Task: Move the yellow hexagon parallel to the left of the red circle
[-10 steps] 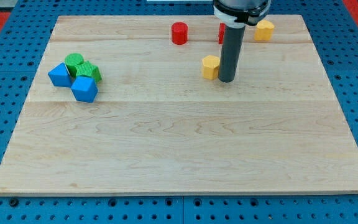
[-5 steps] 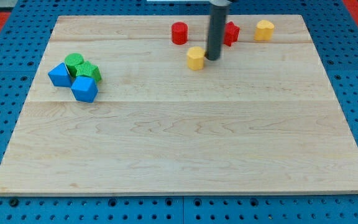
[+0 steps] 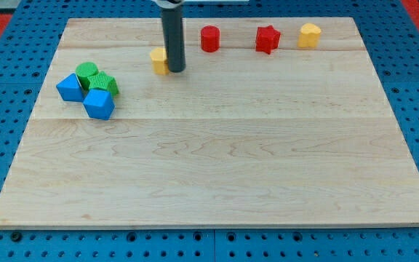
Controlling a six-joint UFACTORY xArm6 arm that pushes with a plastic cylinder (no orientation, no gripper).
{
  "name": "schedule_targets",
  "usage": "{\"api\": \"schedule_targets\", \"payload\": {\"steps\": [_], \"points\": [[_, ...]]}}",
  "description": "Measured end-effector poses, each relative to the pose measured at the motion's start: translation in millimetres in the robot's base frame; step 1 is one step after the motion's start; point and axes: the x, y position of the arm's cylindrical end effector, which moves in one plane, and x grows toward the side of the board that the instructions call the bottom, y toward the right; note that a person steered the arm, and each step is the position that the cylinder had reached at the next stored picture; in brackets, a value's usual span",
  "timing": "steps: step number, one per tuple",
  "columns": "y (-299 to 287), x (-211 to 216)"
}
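Note:
The yellow hexagon point(image 3: 158, 61) lies near the view's top, left of the red circle point(image 3: 209, 38) and a little lower than it. My tip point(image 3: 175, 70) touches the hexagon's right side and hides part of it. The rod rises from there to the view's top edge.
A red star point(image 3: 267, 39) and a second yellow block point(image 3: 309, 35) lie right of the red circle along the top. At the view's left, two green blocks point(image 3: 95, 77) and two blue blocks point(image 3: 86, 95) form a cluster. The wooden board point(image 3: 217, 167) has blue pegboard around it.
My tip has moved left and slightly up, pushing the yellow hexagon from below right of the red circle to its left. The other blocks have not moved.

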Motion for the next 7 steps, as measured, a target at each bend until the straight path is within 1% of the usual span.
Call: {"api": "schedule_targets", "payload": {"steps": [1, 2, 3, 4, 5, 6, 7], "points": [[-4.6, 23.0], [-59.4, 23.0], [-63.1, 20.0], [-32.1, 20.8], [-46.9, -1.6], [-43.5, -22.8], [-37.4, -15.0]]}}
